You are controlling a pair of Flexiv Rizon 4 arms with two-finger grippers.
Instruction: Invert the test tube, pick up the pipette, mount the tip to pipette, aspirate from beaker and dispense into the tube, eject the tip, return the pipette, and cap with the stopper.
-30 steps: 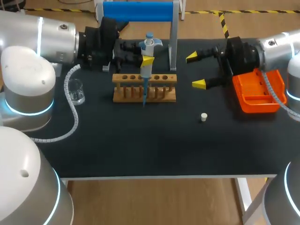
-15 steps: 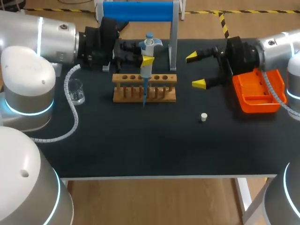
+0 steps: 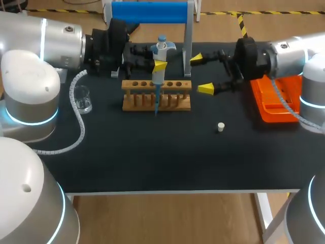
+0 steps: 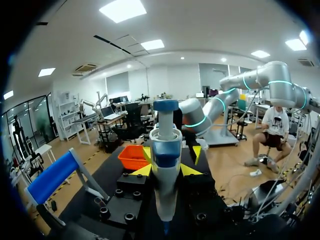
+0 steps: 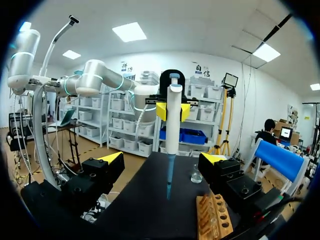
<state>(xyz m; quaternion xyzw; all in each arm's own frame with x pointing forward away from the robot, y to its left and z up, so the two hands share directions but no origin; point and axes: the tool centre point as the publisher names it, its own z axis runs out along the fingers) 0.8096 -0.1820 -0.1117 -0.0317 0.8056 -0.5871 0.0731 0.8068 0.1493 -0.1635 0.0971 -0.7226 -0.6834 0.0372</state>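
My left gripper [image 3: 159, 65] is shut on a blue and white pipette [image 3: 159, 71], held upright with its blue tip down in front of the wooden tube rack [image 3: 156, 95]. In the left wrist view the pipette [image 4: 166, 165] stands between the fingers of the left gripper [image 4: 166, 170]. My right gripper [image 3: 201, 74] stands open just right of the rack, empty. From the right wrist the pipette [image 5: 172, 131] hangs ahead of the right gripper [image 5: 162, 158], with the rack [image 5: 215, 218] below it. A glass beaker [image 3: 84, 100] sits at the left. A small white stopper [image 3: 221, 126] lies right of centre.
An orange tray [image 3: 277, 99] sits at the right edge under my right arm. A stand with a blue top bar [image 3: 150, 12] rises behind the rack. A coiled cable [image 3: 76, 124] trails past the beaker. The front half of the black table [image 3: 152, 162] is bare.
My right gripper has moved left, closer to the rack and the pipette, still open. The left arm and the pipette have stayed put.
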